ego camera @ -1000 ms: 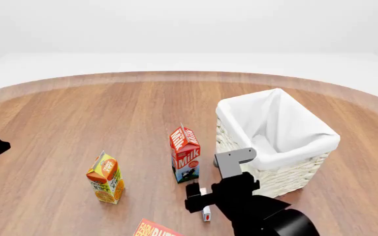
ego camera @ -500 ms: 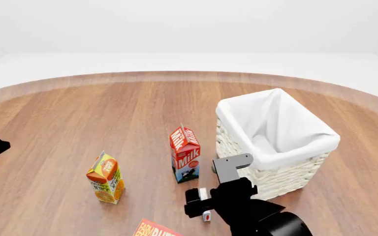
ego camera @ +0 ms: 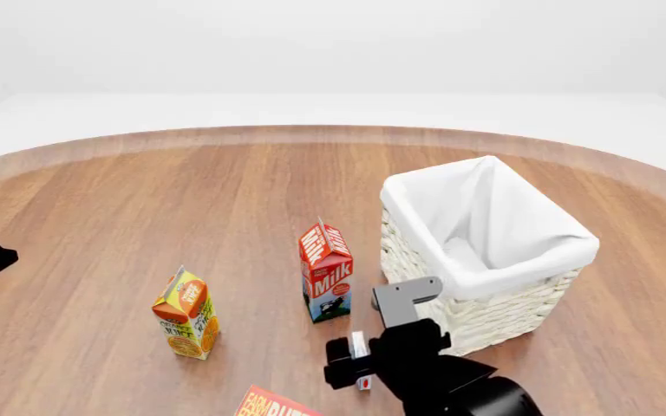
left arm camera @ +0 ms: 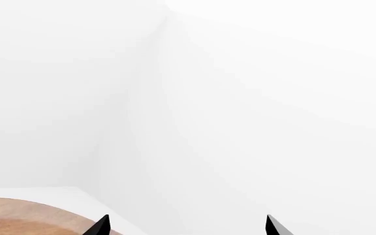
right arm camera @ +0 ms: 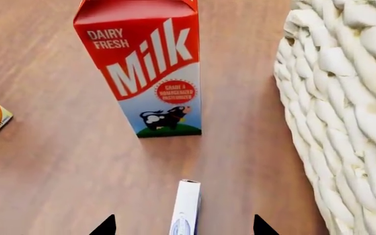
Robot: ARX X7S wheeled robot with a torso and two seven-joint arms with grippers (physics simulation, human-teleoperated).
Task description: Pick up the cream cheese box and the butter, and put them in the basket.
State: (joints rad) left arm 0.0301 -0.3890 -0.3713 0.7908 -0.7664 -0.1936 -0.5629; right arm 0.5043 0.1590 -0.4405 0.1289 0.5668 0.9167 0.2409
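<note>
Here the right pincer [ego camera: 354, 362] hangs released, prongs astride the cream cheese box [right arm camera: 185, 208] standing on edge on the near surface [ego camera: 136, 217]; I judge it should sink lower and stay centred before clamping the thin sides. From the left: the idle left pincer [left arm camera: 186, 226], also parted; juice [ego camera: 188, 314]; the butter [ego camera: 273, 404] at the near edge; milk [ego camera: 326, 270] just beyond the box; and the basket [ego camera: 506, 303] close on the right, crowding the lift.

My right arm extends forward low in the head view, its claw [ego camera: 350, 364] pointed down toward the counter [ego camera: 136, 217], jaws spread apart. My left arm shows only as a dark edge at the view's far left; the left claw [left arm camera: 186, 226] has its fingertips [left arm camera: 101, 226] parted.
</note>
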